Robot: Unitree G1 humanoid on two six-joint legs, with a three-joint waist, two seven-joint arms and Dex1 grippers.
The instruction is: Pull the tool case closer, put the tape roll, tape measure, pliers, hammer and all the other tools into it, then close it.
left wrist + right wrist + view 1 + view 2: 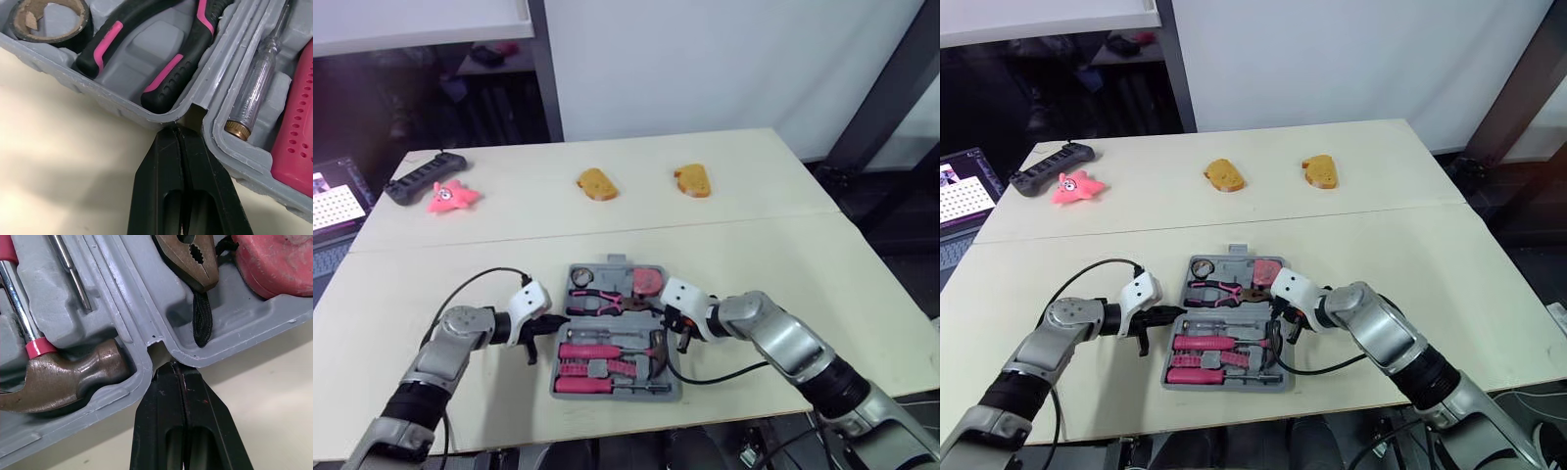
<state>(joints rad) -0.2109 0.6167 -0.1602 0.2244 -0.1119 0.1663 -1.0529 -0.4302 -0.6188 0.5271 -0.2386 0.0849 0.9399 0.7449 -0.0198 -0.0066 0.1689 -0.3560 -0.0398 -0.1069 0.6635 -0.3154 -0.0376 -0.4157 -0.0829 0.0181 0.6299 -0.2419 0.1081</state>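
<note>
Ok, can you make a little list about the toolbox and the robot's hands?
tool case: open on the table
inside: tape roll, pliers, hammer, tape measure
left gripper: shut, tips at the notch on the case's left side
right gripper: shut, tips at the notch on its right side
still to do: close the case

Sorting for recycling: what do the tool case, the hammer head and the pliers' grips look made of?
Tool case: grey moulded plastic, matt, rough flash at its edges. Hammer head: dull brownish metal with glints. Pliers' grips: probably rubbery plastic, black and pink, textured.
</note>
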